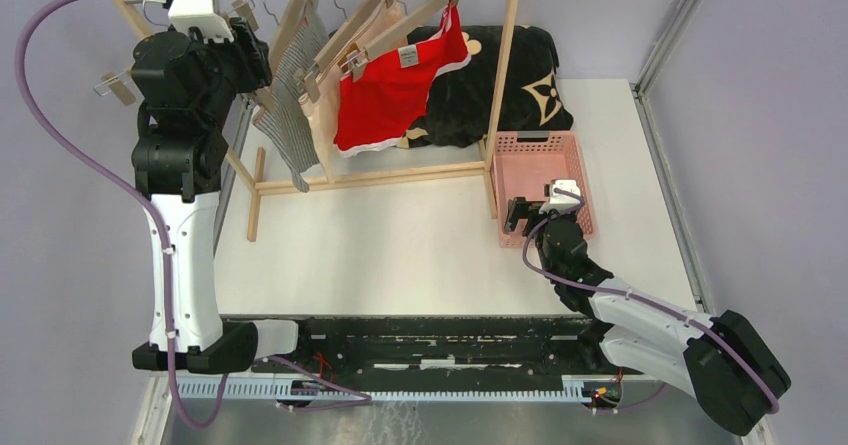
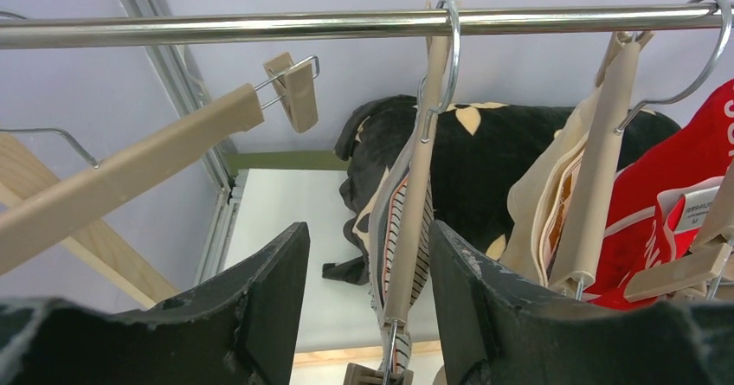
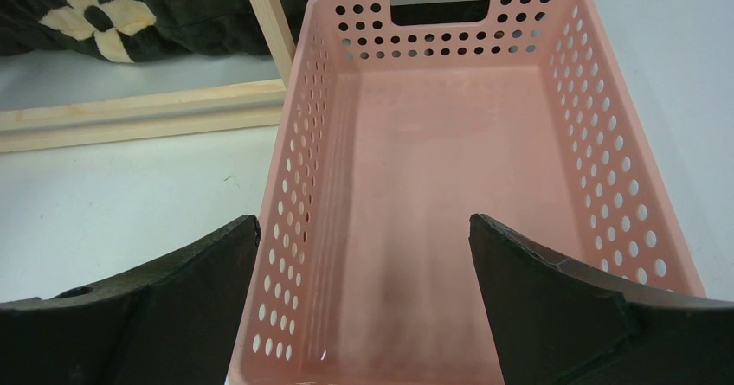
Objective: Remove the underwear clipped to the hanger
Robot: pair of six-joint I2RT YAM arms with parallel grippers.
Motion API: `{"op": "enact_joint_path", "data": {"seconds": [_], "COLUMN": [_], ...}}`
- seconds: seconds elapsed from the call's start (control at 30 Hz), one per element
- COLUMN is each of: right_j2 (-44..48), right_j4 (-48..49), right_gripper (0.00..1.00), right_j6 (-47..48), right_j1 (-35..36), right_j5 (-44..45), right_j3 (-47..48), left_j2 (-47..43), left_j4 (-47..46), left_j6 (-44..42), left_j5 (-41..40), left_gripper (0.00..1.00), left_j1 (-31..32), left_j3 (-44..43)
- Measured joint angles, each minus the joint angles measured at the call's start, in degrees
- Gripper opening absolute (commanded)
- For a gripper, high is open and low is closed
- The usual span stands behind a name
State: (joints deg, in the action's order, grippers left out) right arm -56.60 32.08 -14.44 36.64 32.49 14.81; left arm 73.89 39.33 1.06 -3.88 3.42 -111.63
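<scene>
The soft, light striped underwear (image 2: 394, 238) hangs clipped to its hanger (image 2: 416, 186) between the partly spread, empty fingers (image 2: 273, 307) of the left gripper (image 2: 368, 234), and is likely best pinched near a clip (image 2: 363, 375); the right gripper (image 3: 363, 229) gapes wide, empty.

Pale lilac walls (image 1: 600, 5); white tabletop (image 1: 400, 255); aluminium rail (image 1: 672, 195) along right edge; even light.

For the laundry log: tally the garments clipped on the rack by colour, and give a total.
Grey-and-white striped underwear: 1
Pale beige underwear: 1
Red underwear: 1
Total: 3
</scene>
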Motion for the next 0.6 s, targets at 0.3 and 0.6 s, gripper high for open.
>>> {"op": "enact_joint_path", "data": {"seconds": [0.3, 0.6], "right_j2": [1.2, 1.2], "right_j4": [0.4, 0.5], "right_gripper": [1.0, 1.0], "right_j6": [0.0, 0.0], "right_j1": [0.0, 0.0], "right_j5": [-0.3, -0.3], "right_j3": [-0.6, -0.6], "left_j2": [1.4, 3.2], "left_j4": [0.0, 0.0], "left_j6": [0.0, 0.0], "left_j5": [2.7, 4.1], "left_gripper": [0.56, 0.45], "left_j1": [0.0, 0.0], "left_j3": [0.1, 0.1]}}
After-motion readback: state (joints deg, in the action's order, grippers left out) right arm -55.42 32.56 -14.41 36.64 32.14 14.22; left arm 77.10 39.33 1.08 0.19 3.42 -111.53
